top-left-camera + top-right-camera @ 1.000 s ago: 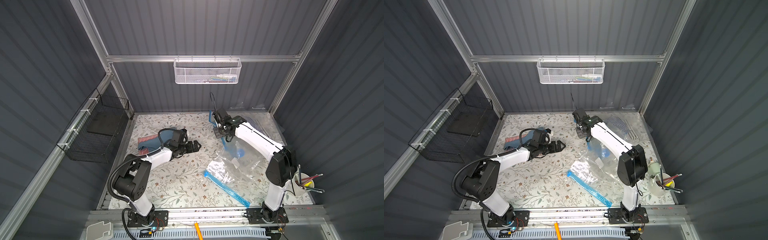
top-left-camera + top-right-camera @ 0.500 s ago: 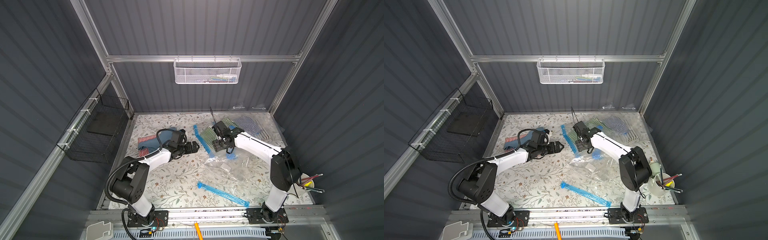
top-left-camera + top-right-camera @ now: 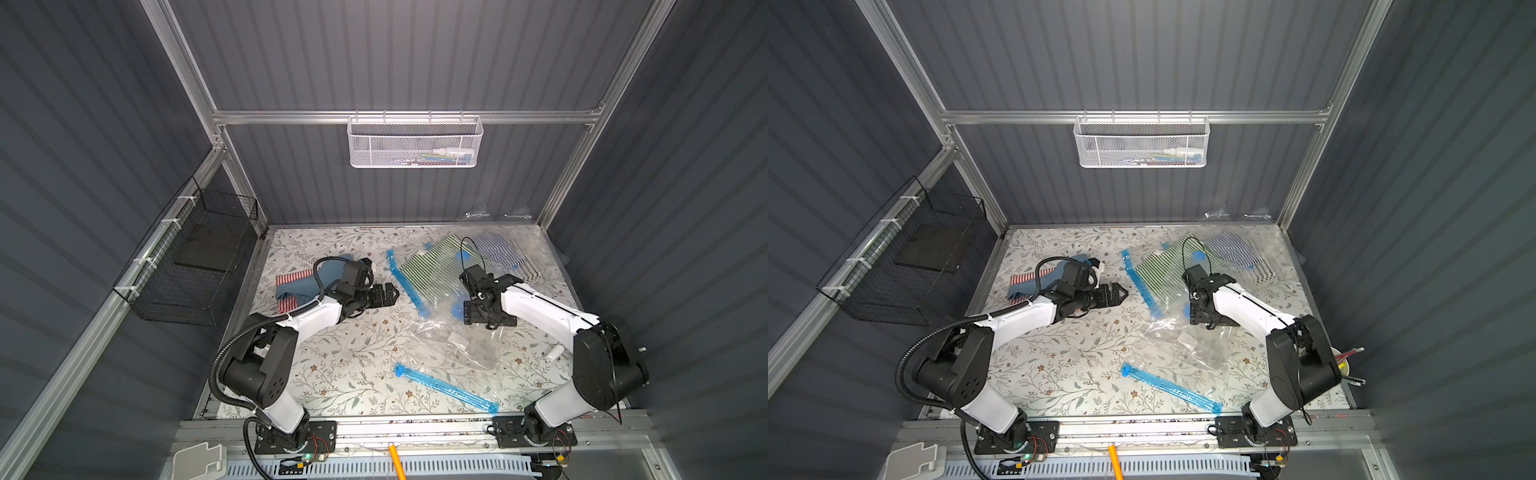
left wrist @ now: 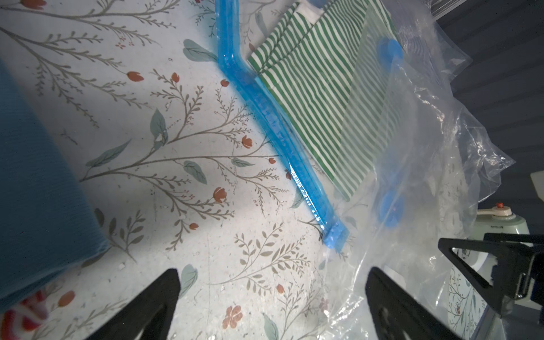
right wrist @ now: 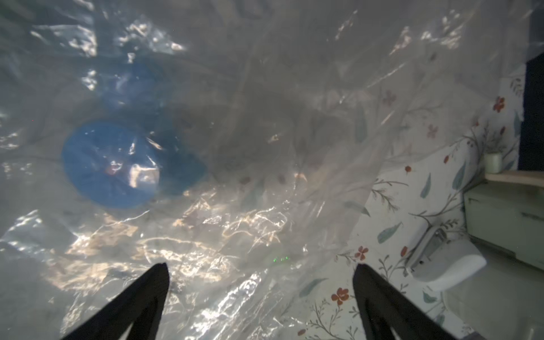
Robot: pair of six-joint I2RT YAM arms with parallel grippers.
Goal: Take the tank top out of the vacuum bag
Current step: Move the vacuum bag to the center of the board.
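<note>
Sprawling on bench, clear vacuum bag lies under right jaws; green-striped tank top partly under plastic; both jaws released, empty.

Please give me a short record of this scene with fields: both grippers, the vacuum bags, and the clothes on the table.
Left gripper: open, holding nothing, beside the folded blue cloth.
Right gripper: open, holding nothing, over the crumpled clear plastic vacuum bag.
That bag: looks empty; its blue zip strip lies at the near side.
Green-and-white striped cloth: far side, partly under clear plastic, beside a second blue zip strip.
Blue-and-white striped cloth: far right corner.
Red-and-white striped cloth: under the blue cloth.
</note>
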